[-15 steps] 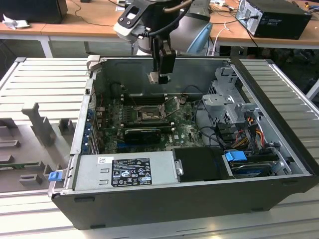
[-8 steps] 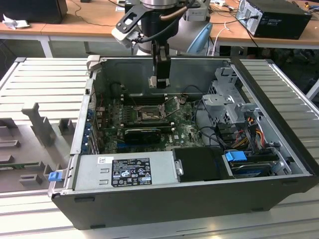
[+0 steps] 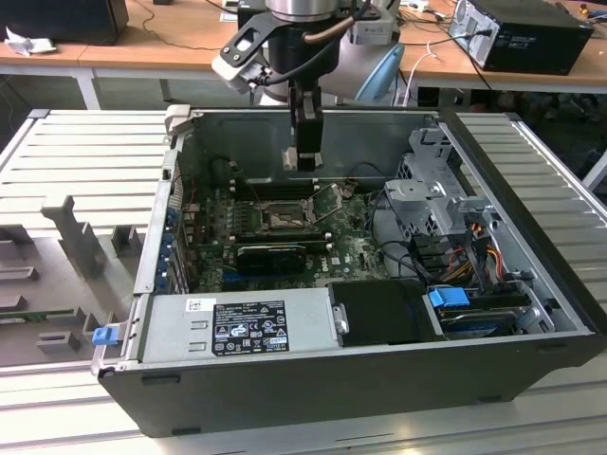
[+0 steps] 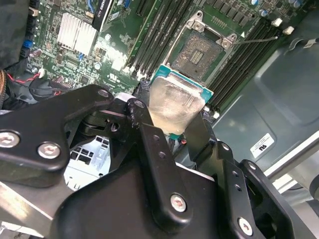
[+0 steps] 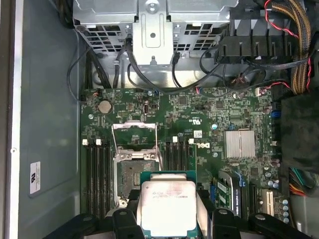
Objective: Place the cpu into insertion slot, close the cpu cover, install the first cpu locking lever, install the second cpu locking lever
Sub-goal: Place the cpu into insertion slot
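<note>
Step one, placement: hand (image 5: pixel 172 221) clamps cpu (image 5: pixel 167 206) aloft near open slot (image 5: pixel 132 177); cover (image 5: pixel 133 124) raised. Seating calls for square alignment.

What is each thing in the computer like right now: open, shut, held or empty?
cpu, held up, not seated
end effector, shut on the cpu
insertion slot, empty and uncovered
cpu cover, swung open
computer case, side open

Behind your ribbed grey table (image 3: pixel 85 156) you've got wooden desks (image 3: pixel 142 47) (bright, even light) and a black box (image 3: pixel 526 33).
</note>
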Tool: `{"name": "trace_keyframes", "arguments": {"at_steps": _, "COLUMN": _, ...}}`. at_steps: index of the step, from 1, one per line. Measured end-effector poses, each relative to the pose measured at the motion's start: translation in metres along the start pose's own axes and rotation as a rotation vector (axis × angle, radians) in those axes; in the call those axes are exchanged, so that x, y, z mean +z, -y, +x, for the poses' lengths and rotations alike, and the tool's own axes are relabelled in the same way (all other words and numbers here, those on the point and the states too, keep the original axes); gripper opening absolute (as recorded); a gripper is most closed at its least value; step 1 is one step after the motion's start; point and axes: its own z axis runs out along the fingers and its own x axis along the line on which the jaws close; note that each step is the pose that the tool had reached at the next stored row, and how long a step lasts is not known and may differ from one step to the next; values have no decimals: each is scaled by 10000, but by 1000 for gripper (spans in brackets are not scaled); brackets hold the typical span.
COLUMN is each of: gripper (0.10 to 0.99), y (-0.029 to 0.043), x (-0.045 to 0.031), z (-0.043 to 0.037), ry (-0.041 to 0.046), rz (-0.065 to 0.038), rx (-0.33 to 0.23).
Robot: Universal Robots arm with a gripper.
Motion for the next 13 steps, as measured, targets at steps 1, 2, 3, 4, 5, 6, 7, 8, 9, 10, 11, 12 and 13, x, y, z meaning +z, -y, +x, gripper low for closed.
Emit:
{"name": "trace_keyframes", "arguments": {"at_steps": 1, "gripper": 529, "y": 1, "x": 7, "z": 0, "ry": 3, "rz": 0, "rx": 34}}
{"name": "trace_keyframes", "arguments": {"at_steps": 2, "gripper": 529, "y": 1, "x": 13, "z": 0, "ry": 5, "rz": -1, "rx": 62}}
{"name": "trace_keyframes", "arguments": {"at_steps": 3, "gripper": 529, "y": 1, "x": 16, "z": 0, "ry": 7, "rz": -1, "rx": 76}}
{"name": "trace_keyframes", "arguments": {"at_steps": 4, "gripper": 529, "y": 2, "x": 19, "z": 0, "ry": 9, "rz": -1, "rx": 91}}
{"name": "trace_keyframes", "arguments": {"at_steps": 5, "gripper": 529, "y": 2, "x": 31, "z": 0, "ry": 13, "rz": -2, "rx": 148}}
{"name": "trace_keyframes", "arguments": {"at_steps": 6, "gripper": 529, "y": 3, "x": 41, "z": 0, "ry": 16, "rz": -2, "rx": 186}}
{"name": "trace_keyframes", "arguments": {"at_steps": 7, "gripper": 529, "y": 4, "x": 52, "z": 0, "ry": 19, "rz": -2, "rx": 210}}
{"name": "trace_keyframes", "arguments": {"at_steps": 8, "gripper": 529, "y": 4, "x": 58, "z": 0, "ry": 19, "rz": -2, "rx": 221}}
{"name": "trace_keyframes", "arguments": {"at_steps": 9, "gripper": 529, "y": 5, "x": 68, "z": 0, "ry": 20, "rz": -2, "rx": 237}}
{"name": "trace_keyframes", "arguments": {"at_steps": 10, "gripper": 529, "y": 6, "x": 81, "z": 0, "ry": 22, "rz": -2, "rx": 260}}
{"name": "trace_keyframes", "arguments": {"at_steps": 11, "gripper": 529, "y": 7, "x": 89, "z": -1, "ry": 23, "rz": -2, "rx": 272}}
{"name": "trace_keyframes", "arguments": {"at_steps": 12, "gripper": 529, "y": 7, "x": 97, "z": -1, "ry": 25, "rz": -2, "rx": 287}}
{"name": "trace_keyframes", "arguments": {"at_steps": 13, "gripper": 529, "y": 8, "x": 107, "z": -1, "ry": 26, "rz": -2, "rx": 310}}
